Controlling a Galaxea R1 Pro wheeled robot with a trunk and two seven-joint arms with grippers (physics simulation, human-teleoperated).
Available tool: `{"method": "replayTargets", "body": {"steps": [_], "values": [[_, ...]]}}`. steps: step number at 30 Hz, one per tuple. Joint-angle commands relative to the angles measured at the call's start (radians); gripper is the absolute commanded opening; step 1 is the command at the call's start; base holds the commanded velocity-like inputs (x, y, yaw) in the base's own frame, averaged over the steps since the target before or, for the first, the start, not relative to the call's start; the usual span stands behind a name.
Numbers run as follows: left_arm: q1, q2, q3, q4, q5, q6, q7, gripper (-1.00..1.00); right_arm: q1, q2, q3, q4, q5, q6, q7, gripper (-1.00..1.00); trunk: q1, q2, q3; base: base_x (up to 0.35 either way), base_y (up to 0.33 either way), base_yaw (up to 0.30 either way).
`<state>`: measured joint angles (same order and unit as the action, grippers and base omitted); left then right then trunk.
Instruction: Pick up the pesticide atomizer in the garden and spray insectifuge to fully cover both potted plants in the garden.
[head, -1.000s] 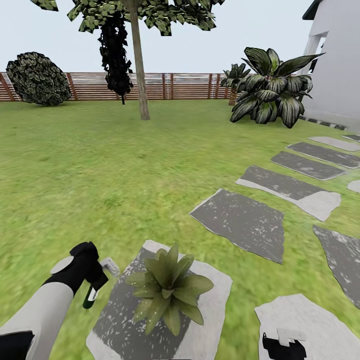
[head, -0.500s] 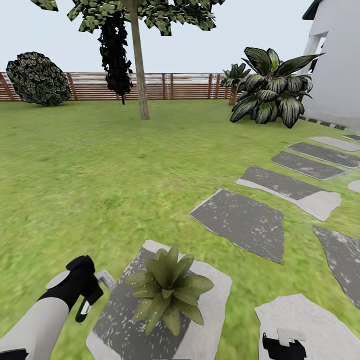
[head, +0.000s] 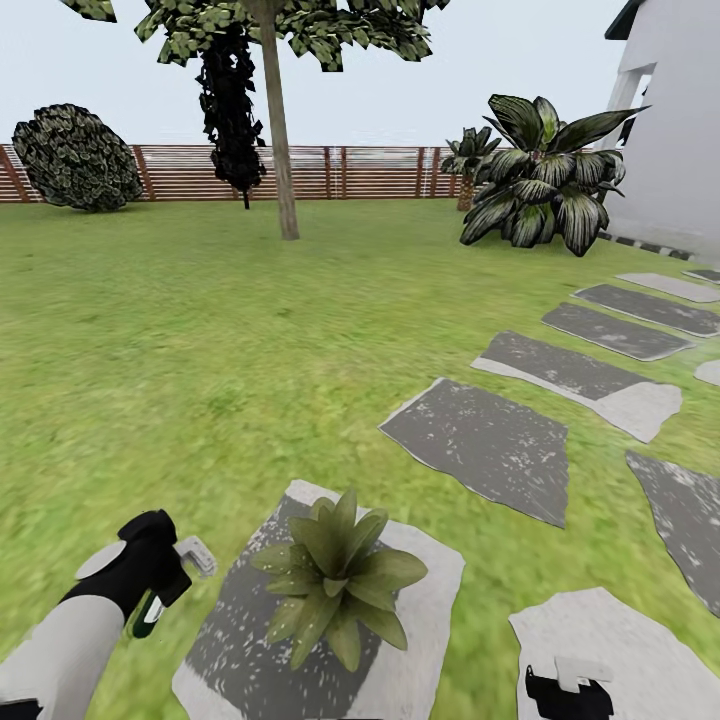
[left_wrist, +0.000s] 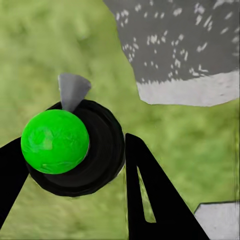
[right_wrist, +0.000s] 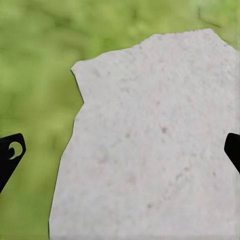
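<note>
While the left end effector (head: 165, 580) clenched the atomizer (head: 150, 612), the plant (head: 335, 575) lay just to its right, nearer than to the released right end effector (head: 567, 690).

No legible text, label, brand, number or sign appears on any surface in the head view or either wrist view.
</note>
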<state>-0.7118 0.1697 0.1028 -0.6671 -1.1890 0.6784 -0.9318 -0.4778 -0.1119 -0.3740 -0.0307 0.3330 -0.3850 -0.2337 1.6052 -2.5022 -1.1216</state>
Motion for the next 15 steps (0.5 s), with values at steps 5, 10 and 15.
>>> {"method": "replayTargets", "body": {"steps": [5,10,15], "values": [[-0.001,-0.069,0.001,-0.005,-0.012,0.001,-0.004,-1.0,-0.001,0.0,-0.007,0.002,0.011,-0.003,-0.004,1.0,0.0,0.0,-0.001,0.0,0.0,0.0],[-0.001,-0.047,0.005,0.0,-0.011,-0.002,-0.006,-1.0,-0.001,0.0,-0.008,0.002,0.011,-0.003,-0.004,1.0,0.0,0.0,-0.001,0.0,0.0,0.0],[0.0,0.036,0.008,0.01,0.002,-0.08,-0.01,-1.0,-0.001,-0.002,-0.008,0.001,0.009,-0.003,-0.004,1.0,0.0,0.0,-0.001,0.0,0.0,0.0]]}}
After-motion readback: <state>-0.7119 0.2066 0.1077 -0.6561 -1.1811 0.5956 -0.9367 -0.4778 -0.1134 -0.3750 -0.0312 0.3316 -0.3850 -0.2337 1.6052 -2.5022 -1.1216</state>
